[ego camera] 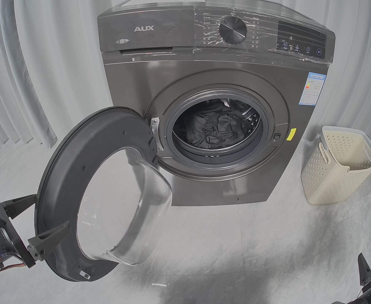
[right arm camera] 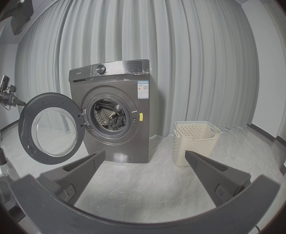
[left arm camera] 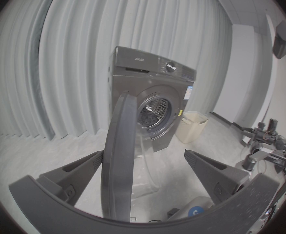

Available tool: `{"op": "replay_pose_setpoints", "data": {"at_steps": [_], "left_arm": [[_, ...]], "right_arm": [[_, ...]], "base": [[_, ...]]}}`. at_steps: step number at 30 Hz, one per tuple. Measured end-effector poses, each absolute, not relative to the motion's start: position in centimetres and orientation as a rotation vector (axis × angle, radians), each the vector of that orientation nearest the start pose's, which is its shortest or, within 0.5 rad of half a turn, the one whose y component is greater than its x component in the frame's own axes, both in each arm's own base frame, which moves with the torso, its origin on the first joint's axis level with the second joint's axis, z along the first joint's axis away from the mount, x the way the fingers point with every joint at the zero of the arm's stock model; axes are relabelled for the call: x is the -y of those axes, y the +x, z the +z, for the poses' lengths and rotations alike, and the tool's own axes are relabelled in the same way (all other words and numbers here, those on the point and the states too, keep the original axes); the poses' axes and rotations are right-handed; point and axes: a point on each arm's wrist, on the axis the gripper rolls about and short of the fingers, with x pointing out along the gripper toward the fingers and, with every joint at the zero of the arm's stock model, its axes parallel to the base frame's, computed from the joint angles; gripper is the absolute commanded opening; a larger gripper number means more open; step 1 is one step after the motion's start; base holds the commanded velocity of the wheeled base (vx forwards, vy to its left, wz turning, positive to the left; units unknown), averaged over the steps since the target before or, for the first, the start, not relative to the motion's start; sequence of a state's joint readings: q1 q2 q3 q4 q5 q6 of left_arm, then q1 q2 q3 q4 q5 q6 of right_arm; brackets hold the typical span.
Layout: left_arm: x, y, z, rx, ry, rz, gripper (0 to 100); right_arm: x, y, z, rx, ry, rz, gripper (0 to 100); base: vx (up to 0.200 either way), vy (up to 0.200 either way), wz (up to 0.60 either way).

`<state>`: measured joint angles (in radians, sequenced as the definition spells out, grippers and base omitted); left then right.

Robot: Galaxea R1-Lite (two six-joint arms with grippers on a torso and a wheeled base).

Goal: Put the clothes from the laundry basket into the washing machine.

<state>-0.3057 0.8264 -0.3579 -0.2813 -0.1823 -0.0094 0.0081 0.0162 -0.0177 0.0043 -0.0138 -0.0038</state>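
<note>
The washing machine (ego camera: 210,64) stands by the grey curtain (ego camera: 46,64) w/ its round door (ego camera: 67,157) swung wide open, so the hole in front is free for stuff to go in. The dark clothes (ego camera: 210,127) lie in a heap inside the drum, near the front. The laundry basket (ego camera: 341,169) sits on the floor (ego camera: 236,241) just beside the machine on the R side, & it looks empty inside as far as I can see. So I think the loading is about done. The left claw (ego camera: 52,211) is spread wide, w/ the outer edge of the door standing between its two fingers. I can't tell if a finger touches it. My guess is it's there to push the door. The right claw (right arm camera: 145,152) is spread wide too, pinching nothing, low & well apart from the basket. For writing: there's a logo on the top front panel, tiny print round the knob (ego camera: 232,29), a sticker (ego camera: 313,88) w/ colour bars up on the R, & a small yellow sticker (ego camera: 291,134) by the latch. Clear plastic wrap (ego camera: 303,26) covers the button panel.
</note>
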Motion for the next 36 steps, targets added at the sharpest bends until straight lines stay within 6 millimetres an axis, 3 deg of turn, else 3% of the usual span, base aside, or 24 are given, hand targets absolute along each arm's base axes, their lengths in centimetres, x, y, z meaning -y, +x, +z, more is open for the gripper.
{"op": "replay_pose_setpoints", "data": {"at_steps": [5,14,20,27,36], "left_arm": [[3.5,7.5,19.3,-0.176,-0.018,-0.558,100],[3.4,8.0,18.9,-0.206,-0.014,-0.492,100],[4.8,9.1,19.2,-0.234,-0.012,-0.580,100],[6.8,10.8,20.9,-0.173,-0.084,-0.666,100],[5.9,11.4,20.5,-0.172,-0.068,-0.476,100]], "right_arm": [[0.0,-2.3,8.0,-0.003,-0.004,-0.006,100],[0.0,-2.3,8.0,-0.003,-0.004,-0.006,100],[0.0,-2.3,8.0,-0.003,-0.004,-0.006,100],[0.0,-2.3,8.0,-0.003,-0.004,-0.006,100],[0.0,-2.3,8.0,-0.003,-0.004,-0.006,100]], "base": [[0.000,0.000,0.00],[0.000,0.000,0.00],[0.000,0.000,0.00],[0.000,0.000,0.00],[0.000,0.000,0.00]]}}
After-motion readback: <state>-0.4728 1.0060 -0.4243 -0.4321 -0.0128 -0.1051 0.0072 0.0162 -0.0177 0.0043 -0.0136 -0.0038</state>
